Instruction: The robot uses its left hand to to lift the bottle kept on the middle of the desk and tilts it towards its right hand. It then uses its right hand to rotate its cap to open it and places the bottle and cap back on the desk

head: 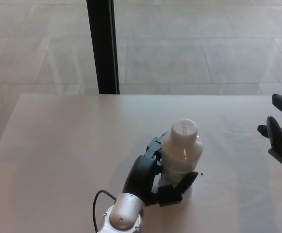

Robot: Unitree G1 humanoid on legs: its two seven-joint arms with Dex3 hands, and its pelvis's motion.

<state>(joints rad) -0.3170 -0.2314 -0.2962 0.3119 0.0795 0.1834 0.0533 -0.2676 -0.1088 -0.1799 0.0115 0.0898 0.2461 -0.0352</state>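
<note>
A white plastic bottle with a white screw cap is held near the middle of the pale desk. My left hand is shut on the bottle's body, thumb in front and fingers behind, and the bottle leans slightly to the right. I cannot tell whether its base touches the desk. My right hand hangs open at the right edge of the view, well apart from the bottle, partly cut off by the frame.
A black vertical post stands behind the desk's far edge. Beyond it lies a tiled floor. A tiny dark speck sits on the desk just right of the bottle.
</note>
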